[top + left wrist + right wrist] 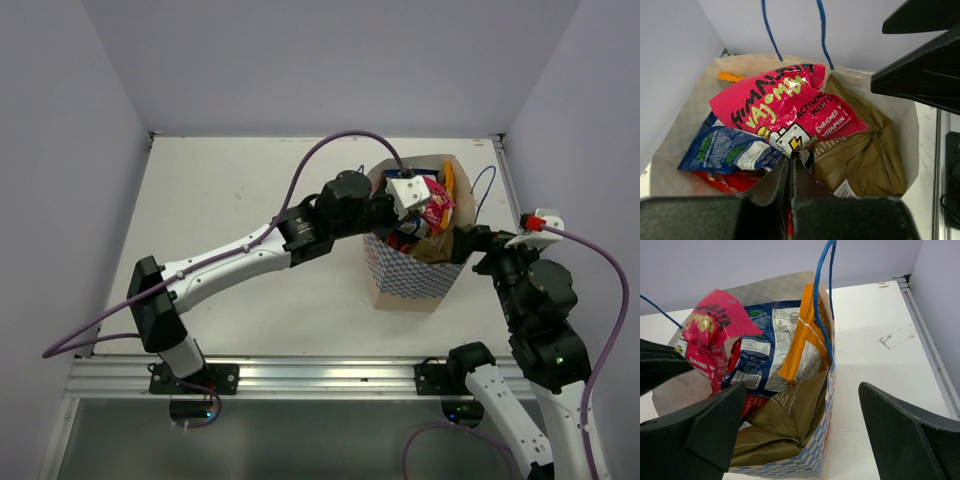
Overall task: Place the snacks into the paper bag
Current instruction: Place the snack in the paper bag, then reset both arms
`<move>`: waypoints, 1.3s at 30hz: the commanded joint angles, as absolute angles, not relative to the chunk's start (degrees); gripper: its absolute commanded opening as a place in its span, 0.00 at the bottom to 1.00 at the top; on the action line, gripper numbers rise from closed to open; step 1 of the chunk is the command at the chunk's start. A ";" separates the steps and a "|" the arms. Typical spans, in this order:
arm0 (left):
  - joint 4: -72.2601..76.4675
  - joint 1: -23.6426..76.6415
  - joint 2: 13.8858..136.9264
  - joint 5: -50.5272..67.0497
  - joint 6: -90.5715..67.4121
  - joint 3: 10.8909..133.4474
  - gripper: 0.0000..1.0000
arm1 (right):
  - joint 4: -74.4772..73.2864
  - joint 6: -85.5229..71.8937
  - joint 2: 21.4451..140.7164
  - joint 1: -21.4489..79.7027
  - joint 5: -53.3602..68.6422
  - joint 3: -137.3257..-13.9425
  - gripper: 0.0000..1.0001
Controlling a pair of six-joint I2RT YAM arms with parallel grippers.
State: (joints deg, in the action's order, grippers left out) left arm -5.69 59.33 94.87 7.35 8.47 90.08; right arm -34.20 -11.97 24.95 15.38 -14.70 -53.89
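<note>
The paper bag [410, 282] is standing upright on the white surface [220, 200], toward the right side, with its mouth open and its blue cord handles sticking up. The left arm is reaching across from the left, and the left end effector [415, 200] is hanging over the bag's mouth. Its fingers are pinched tight on the lower edge of a pink-red packet [785, 110], which is sitting above the other snacks, at the top of the bag and not fully down inside.

Beneath it, a dark blue packet [730, 150] is lying against the left inner wall in the left wrist view. A brown chip bag [865, 155] is filling the right side, and a bit of a red packet [735, 181] is showing at the bottom. An orange packet [805, 340] is standing on end along one wall, its top below the rim.

The right end effector [470, 245] is waiting just beside the bag's right side, its jaws spread wide and gripping nothing.
</note>
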 commanded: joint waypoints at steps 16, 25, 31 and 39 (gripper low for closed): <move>-8.88 60.91 97.91 2.64 10.46 95.27 0.47 | -32.26 -11.78 24.34 15.56 -16.35 -54.75 0.99; -8.17 60.91 95.63 0.27 8.35 95.45 0.84 | -32.34 -11.86 24.61 15.64 -16.35 -55.11 0.99; -10.63 60.91 99.92 -0.88 5.19 100.44 0.81 | -32.60 -12.13 24.79 15.64 -16.17 -55.37 0.99; -3.45 60.91 94.58 -8.15 1.50 94.41 0.84 | -33.75 -11.16 23.91 15.64 -17.58 -56.60 0.99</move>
